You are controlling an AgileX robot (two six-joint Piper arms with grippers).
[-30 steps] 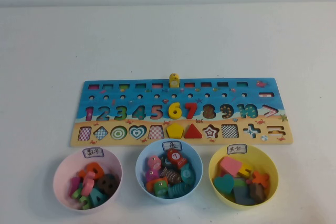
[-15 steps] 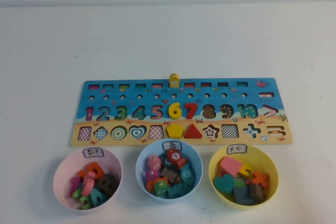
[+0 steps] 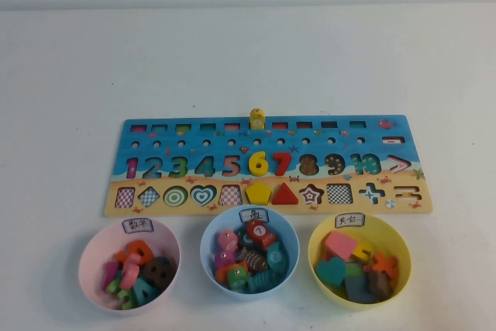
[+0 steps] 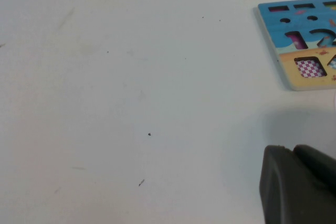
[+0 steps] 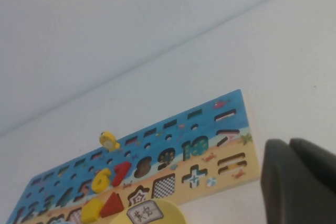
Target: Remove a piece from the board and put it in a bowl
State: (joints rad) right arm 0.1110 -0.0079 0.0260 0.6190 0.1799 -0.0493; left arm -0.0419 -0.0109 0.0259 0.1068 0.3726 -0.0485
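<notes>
High view shows the white bench (image 3: pixel 248 60) with the board (image 3: pixel 267 165) lying flat across the middle. On the far edge of the board, in the row of small slots, stands the piece (image 3: pixel 256 118), a yellow fish, upright, just above the yellow number 6 (image 3: pixel 258 163). A yellow pentagon (image 3: pixel 258 192) and a red triangle (image 3: pixel 284 194) sit side by side in the shape row nearest the robot.

Three bowls stand in a line in front of the board, on the robot's side. The pink bowl (image 3: pixel 94 247) is on the left, the bowl (image 3: pixel 208 242) of light blue is in the middle, and the yellow bowl (image 3: pixel 399 247) is on the right. Each one has a paper label on its far rim and holds several coloured pieces.

Neither arm appears in the high view. Left gripper (image 4: pixel 298 184) shows in the left wrist view as a dark shape over the bare bench, well apart from the board's corner. Right gripper (image 5: pixel 299 179) shows in the right wrist view as a dark shape near the board's right end, close to the yellow bowl. For both, the jaws are closed.
</notes>
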